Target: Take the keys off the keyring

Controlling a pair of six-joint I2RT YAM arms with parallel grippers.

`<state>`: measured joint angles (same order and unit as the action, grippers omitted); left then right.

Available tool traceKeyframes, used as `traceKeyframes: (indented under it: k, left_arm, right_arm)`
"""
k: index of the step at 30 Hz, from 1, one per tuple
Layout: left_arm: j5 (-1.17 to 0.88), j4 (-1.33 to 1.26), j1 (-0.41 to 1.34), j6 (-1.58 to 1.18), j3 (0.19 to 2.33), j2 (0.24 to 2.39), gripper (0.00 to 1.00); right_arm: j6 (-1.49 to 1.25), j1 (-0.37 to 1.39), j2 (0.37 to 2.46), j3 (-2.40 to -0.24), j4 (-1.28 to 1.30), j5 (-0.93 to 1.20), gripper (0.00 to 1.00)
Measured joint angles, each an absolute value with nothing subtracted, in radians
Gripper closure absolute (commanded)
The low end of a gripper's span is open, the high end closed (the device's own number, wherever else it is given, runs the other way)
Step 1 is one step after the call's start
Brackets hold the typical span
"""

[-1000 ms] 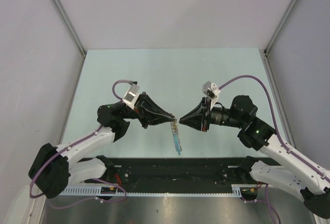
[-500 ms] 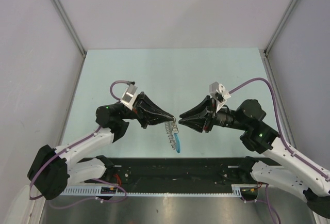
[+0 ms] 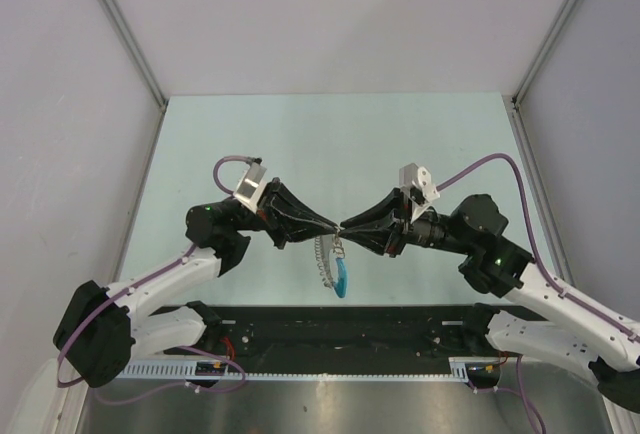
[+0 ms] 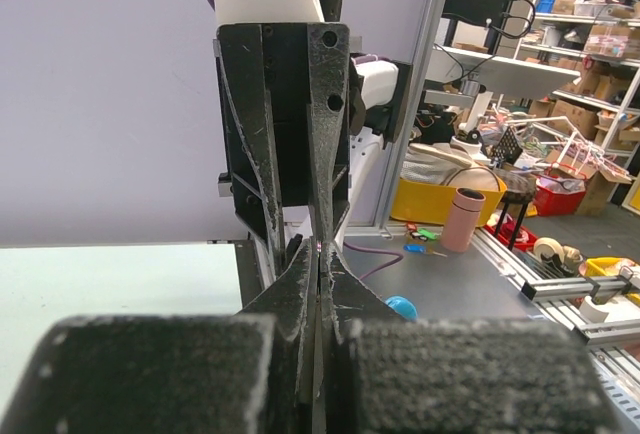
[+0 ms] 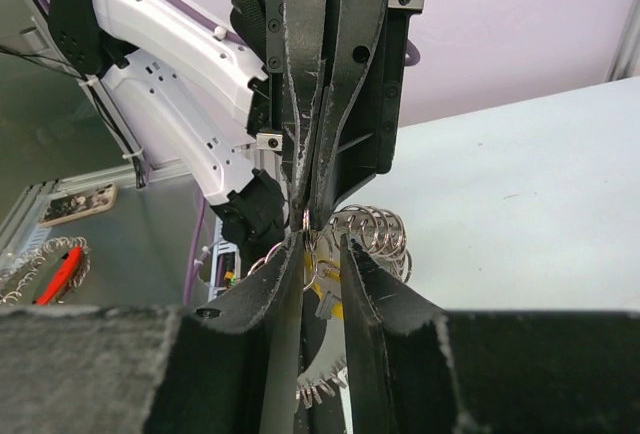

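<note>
The keyring is a thin metal loop pinched in the tip of my left gripper, which is shut on it. Below it hang a coil of small rings and the keys, silvery with a toothed edge. From above, the keys curl under the two tips, with a blue piece lowest. My right gripper faces the left one tip to tip, its jaws a little apart and straddling the hanging ring and keys. In the left wrist view, my left gripper is shut and the blue piece peeks out beside it.
The pale green table lies under both arms, bounded by grey walls on three sides. A black rail runs along the near edge between the arm bases. Purple cables loop off each wrist.
My right gripper backed off with its jaws parted, then came in again tip to tip with the left one. The bunch, which hung straight, now curls to the left.
</note>
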<state>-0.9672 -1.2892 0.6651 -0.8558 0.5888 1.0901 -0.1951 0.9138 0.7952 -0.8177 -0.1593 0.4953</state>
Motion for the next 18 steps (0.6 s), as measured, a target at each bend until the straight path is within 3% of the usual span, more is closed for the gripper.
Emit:
traceKeyframes:
  k: [5,7,8,13,18]
  left_arm:
    - [-0.967,-1.289,0.665,-0.859,0.589,1.09,0.99]
    - [-0.966,-1.289,0.665,-0.863,0.589,1.091,1.0]
    - [-0.965,-1.289,0.665,-0.864,0.589,1.091,1.0]
    - [-0.953,-1.289,0.661,-0.867,0.589,1.093,0.99]
    - [-0.952,-1.243,0.661,-0.837,0.591,1.092,0.62]
  right_arm:
    - [-0.163,0.929,0.808,-0.818,-0.164,0.478,0.78]
    - [-0.152,0.936,0.815,-0.818,-0.167,0.476,0.85]
    - [-0.147,0.937,0.817,-0.818,-0.168,0.475,0.98]
    - [-0.11,0.942,0.825,-0.818,-0.182,0.477,1.0]
    - [-0.068,0.941,0.813,-0.817,-0.146,0.474,1.0]
